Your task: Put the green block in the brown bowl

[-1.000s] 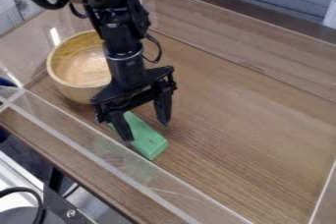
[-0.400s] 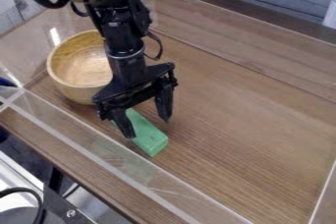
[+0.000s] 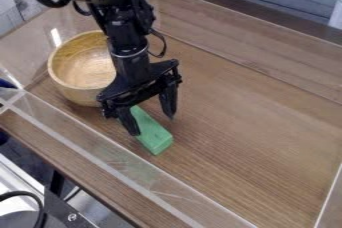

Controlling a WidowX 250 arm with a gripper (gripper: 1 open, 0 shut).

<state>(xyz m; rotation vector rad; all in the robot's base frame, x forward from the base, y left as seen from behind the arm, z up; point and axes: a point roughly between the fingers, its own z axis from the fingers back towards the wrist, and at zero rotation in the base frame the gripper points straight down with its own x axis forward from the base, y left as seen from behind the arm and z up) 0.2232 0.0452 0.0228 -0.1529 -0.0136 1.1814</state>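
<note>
While the pincer [image 3: 142,103] stands spread over the green block [image 3: 151,132] — unclamped — the brown bowl [image 3: 80,70] sits near the tabletop's [image 3: 254,122] left edge.

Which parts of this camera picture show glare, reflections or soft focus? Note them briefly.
Camera view: pale reflections streak the clear barrier in the foreground; the whole frame is coarse and slightly soft; the open gripper casts a faint shadow on the wooden table by the green block; the brown bowl is evenly lit.
</note>
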